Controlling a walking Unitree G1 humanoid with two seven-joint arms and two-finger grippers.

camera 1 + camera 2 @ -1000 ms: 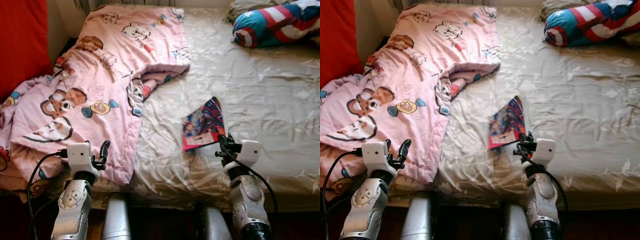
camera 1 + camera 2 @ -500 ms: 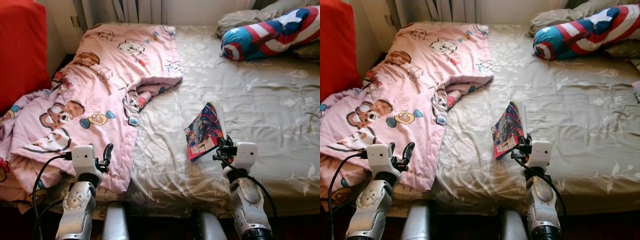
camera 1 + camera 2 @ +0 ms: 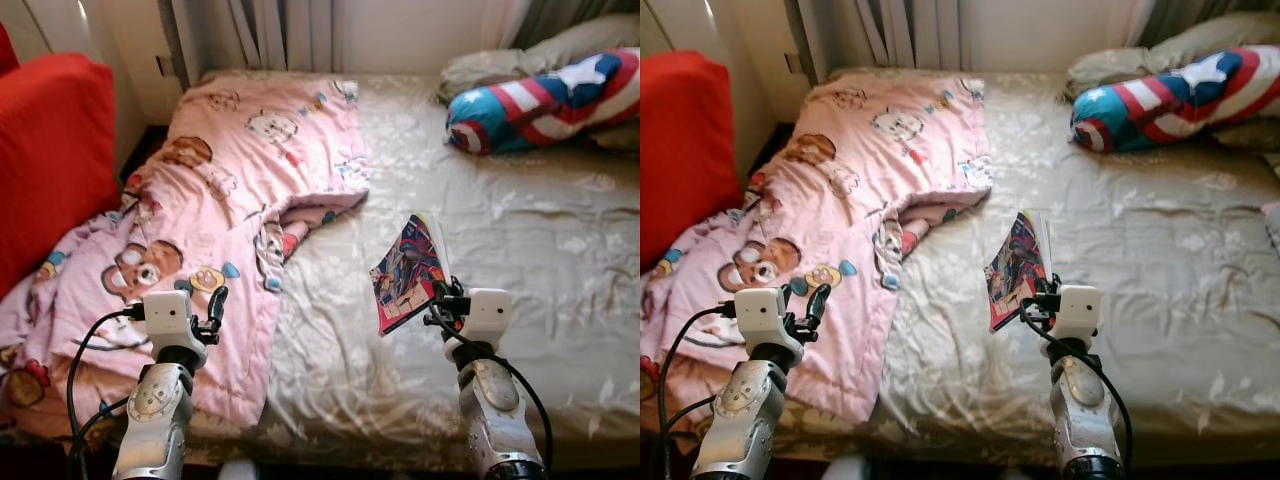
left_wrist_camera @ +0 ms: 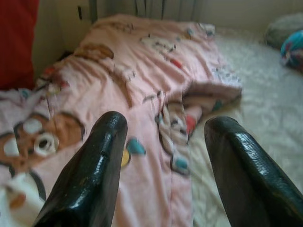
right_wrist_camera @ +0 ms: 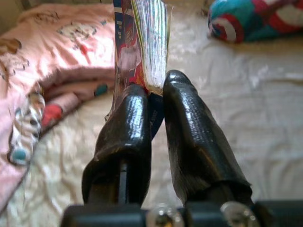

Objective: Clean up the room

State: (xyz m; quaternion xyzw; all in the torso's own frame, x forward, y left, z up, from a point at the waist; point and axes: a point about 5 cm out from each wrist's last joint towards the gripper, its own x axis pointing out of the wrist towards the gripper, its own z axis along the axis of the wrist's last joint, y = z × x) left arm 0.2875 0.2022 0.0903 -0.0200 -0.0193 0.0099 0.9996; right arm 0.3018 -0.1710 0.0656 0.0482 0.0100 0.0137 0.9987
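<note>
A colourful comic book (image 3: pixel 407 272) is held up off the bed, tilted, with my right gripper (image 3: pixel 440 298) shut on its lower corner. In the right wrist view the two fingers (image 5: pixel 187 127) pinch the comic book (image 5: pixel 142 52) by its page edge. My left gripper (image 3: pixel 212 305) hovers open over the pink cartoon blanket (image 3: pixel 215 200) near the bed's front left corner, and the left wrist view shows its fingers (image 4: pixel 102 156) spread with nothing between them.
The bed has a beige floral sheet (image 3: pixel 520 240). A blue, red and white star cushion (image 3: pixel 535 95) and grey pillows lie at the back right. A red chair (image 3: pixel 50 150) stands to the left, curtains (image 3: pixel 280 30) behind the bed.
The camera has risen and drawn back, showing more of the wall and curtains. My right gripper has lifted the comic book off the sheet. The left gripper stays open.
</note>
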